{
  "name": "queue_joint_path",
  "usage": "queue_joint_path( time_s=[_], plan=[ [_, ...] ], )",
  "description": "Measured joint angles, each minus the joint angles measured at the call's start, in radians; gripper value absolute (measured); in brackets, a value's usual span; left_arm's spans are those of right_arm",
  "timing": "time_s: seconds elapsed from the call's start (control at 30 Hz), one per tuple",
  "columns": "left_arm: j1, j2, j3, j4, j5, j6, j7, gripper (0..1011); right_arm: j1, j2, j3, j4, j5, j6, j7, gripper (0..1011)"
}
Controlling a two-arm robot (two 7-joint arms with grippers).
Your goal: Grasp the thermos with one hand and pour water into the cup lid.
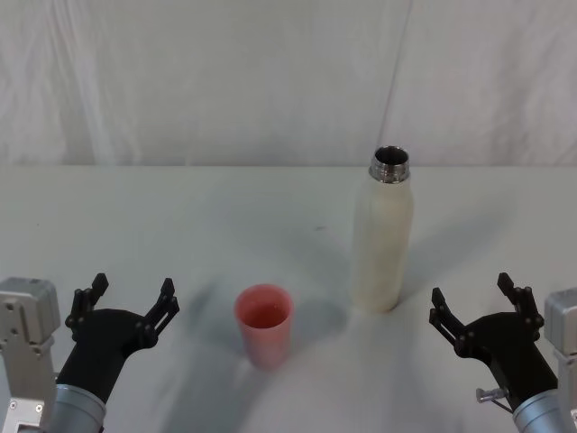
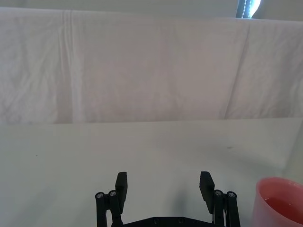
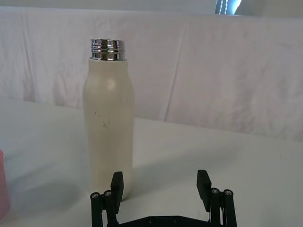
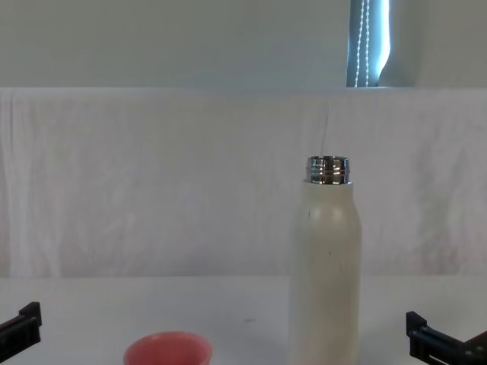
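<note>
Thermos upright beside cup lid; both grippers' fingers spread wide, empty.

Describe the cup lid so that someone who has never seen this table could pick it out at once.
On the white table, between the two open grippers, two things stand side by side. The cup lid is left of the thermos and nearer the robot: short, round, salmon-pink and open-topped, while the thermos is tall and cream-white.

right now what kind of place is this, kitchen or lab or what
Likely a lab or test bench, not a kitchen: a plain white table backed by a draped white cloth, with just a thermos and a cup lid set out.
</note>
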Motion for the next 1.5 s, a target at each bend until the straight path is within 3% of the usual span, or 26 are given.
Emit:
queue_joint_path(
  time_s=[1.5],
  plan=[
    [0.0, 0.0, 0.0, 0.0, 0.0, 0.0, 0.0, 1001, 0.0, 0.0, 0.001, 0.0, 0.0, 0.0, 0.0, 1001]
  ],
)
